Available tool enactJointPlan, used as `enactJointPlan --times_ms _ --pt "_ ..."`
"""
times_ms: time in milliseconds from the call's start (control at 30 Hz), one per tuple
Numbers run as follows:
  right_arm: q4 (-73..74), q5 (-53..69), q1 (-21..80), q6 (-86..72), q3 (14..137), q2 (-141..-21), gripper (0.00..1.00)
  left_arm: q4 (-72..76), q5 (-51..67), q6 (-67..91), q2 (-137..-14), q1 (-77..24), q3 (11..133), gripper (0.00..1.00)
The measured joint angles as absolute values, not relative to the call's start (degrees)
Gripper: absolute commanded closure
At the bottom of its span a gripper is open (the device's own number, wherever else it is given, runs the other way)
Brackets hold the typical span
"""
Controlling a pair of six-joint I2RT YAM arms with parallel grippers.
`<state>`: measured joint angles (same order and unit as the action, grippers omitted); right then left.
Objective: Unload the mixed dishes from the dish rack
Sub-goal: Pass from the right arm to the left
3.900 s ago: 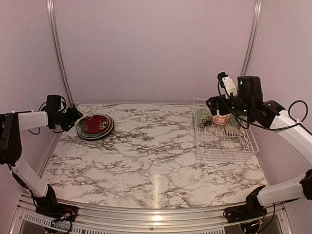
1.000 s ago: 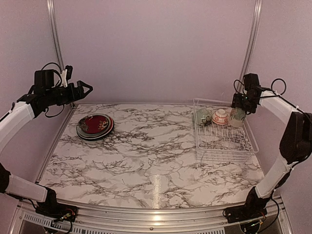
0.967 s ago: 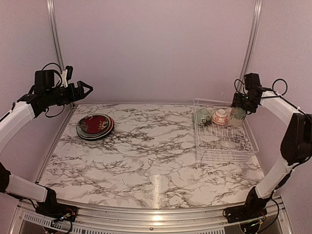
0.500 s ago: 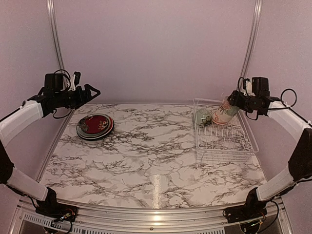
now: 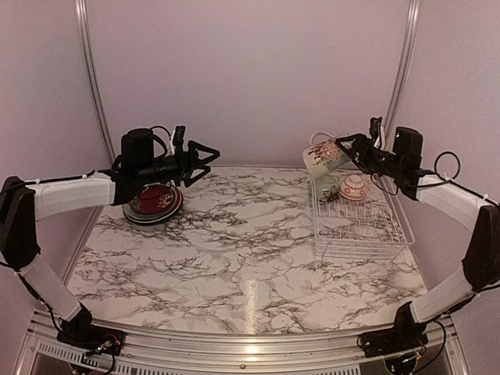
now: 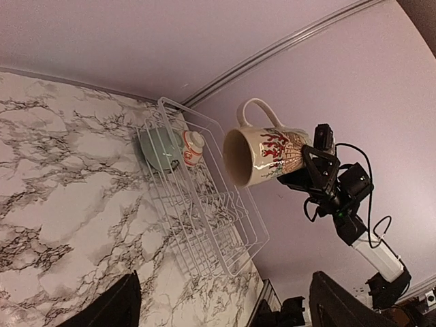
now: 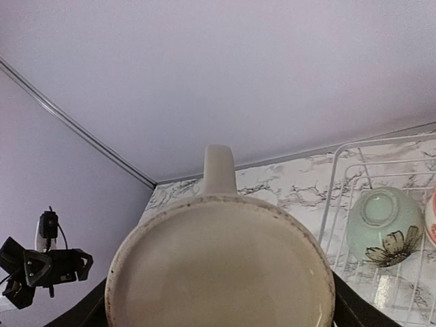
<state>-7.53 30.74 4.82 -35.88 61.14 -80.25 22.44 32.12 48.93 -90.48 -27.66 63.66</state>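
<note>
Mug [image 5: 324,158] is airborne over the dish rack [image 5: 363,248], long axis near horizontal, mouth toward 9 o'clock, handle up. Right gripper [image 5: 348,147] is clamped on its base. Left gripper [image 5: 207,160] is spread apart, empty.

Lab enclosure: plain walls [image 5: 250,78], aluminium rails [image 5: 92,78], marble-patterned table [image 5: 234,258].

We note mug [image 7: 219,272] base filling right wrist frame, lower rim cut off, fingers of our right gripper [image 5: 350,148] showing on either side of it, plates [image 5: 160,207] partly behind left arm [image 5: 78,191], patterned bowl [image 7: 431,216] clipped at right edge.
</note>
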Motion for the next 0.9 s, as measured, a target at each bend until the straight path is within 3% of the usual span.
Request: enactJointPlan --times_ms 333,600,700,900 --pt "-28.5 39.1 12.5 -49.9 56.9 -85.8 1.00 44.4 34.0 61.1 -100.2 -38.5 63.7 0.11" --pt "-38.8 41.6 17.9 -58.6 56.3 -90.6 1.00 49.9 32.7 62.5 -101.3 -41.4 63.9 0.14" --pt "-42.5 42.2 20.3 -61.2 56.3 -91.9 1.00 49.9 31.7 62.4 -101.4 -41.3 63.9 0.19" --pt "-49.5 43.5 24.0 -65.6 56.3 -96.0 1.00 51.9 31.1 63.7 -102.7 -41.3 64.0 0.47"
